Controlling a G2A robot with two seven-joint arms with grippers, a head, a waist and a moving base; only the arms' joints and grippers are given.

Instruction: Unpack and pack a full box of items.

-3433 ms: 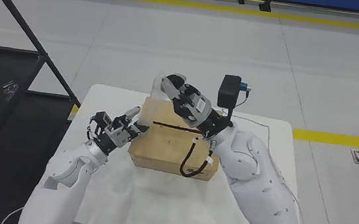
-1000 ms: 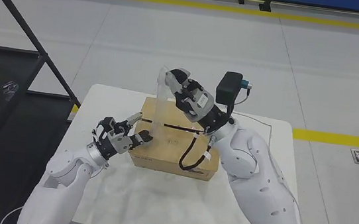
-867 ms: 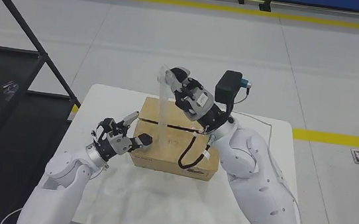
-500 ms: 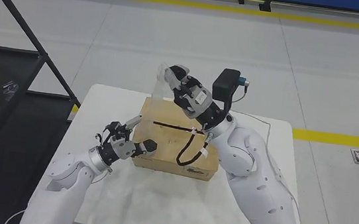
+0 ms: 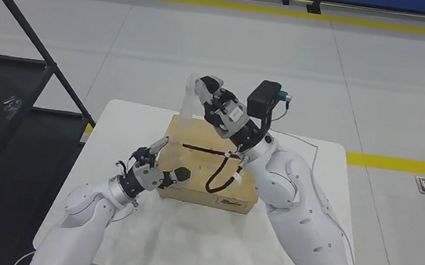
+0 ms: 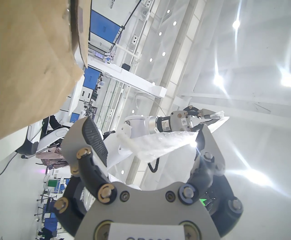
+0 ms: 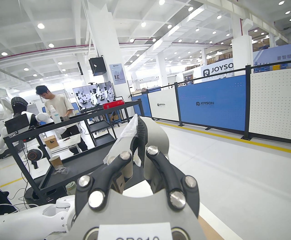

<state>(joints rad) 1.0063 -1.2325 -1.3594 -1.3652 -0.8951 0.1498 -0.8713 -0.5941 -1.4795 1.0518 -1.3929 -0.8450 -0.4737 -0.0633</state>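
Observation:
A brown cardboard box (image 5: 191, 179) sits on the white table (image 5: 185, 236), its top flaps down with a dark seam across them. My right gripper (image 5: 204, 90) is held above the box's back left corner, shut on a crumpled clear plastic film (image 5: 191, 97). In the right wrist view the film (image 7: 127, 133) is pinched between the fingers (image 7: 150, 134). My left gripper (image 5: 168, 159) is at the box's left side, open. In the left wrist view the box wall (image 6: 34, 63) is close by, and the film (image 6: 159, 145) hangs between my spread fingers (image 6: 95, 141) without being clamped.
A black metal rack (image 5: 18, 102) stands left of the table. The table's front half is bare white surface. A yellow floor line (image 5: 398, 163) runs to the right behind the table.
The left gripper slid forward along the box's left side. The right gripper moved the film only slightly; the strip still hangs down from the gripper.

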